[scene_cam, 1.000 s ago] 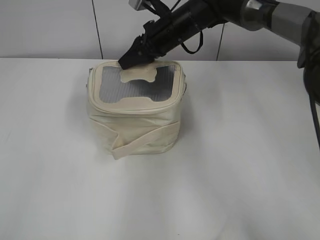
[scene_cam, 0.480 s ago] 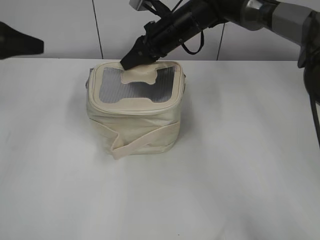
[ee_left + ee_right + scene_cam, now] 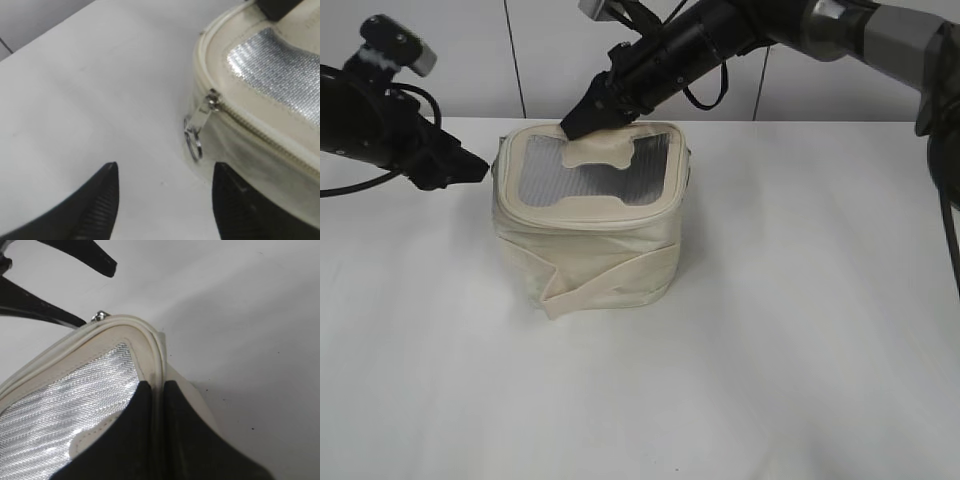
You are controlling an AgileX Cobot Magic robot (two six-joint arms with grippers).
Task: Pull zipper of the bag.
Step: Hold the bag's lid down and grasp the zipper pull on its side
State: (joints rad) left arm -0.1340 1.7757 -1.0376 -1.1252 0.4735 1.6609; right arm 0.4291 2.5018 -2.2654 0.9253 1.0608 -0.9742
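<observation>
A cream fabric bag (image 3: 590, 225) with a silver mesh lid stands on the white table. Its metal zipper pull (image 3: 196, 131) with a ring hangs at the bag's left corner. My left gripper (image 3: 162, 172) is open, just short of the pull, with the ring a little ahead of its right finger. In the exterior view it (image 3: 475, 170) sits at the bag's left side. My right gripper (image 3: 157, 390) is shut on the lid's raised rim (image 3: 150, 347) at the back edge of the bag (image 3: 582, 118).
The white table (image 3: 800, 330) spreads around the bag. A white panelled wall (image 3: 440, 60) stands behind. The right arm (image 3: 800, 25) reaches in from the upper right, the left arm (image 3: 365, 120) from the left.
The left arm has come in from the left edge and now has its open gripper beside the bag's left corner. The right gripper has stayed on the back rim.
</observation>
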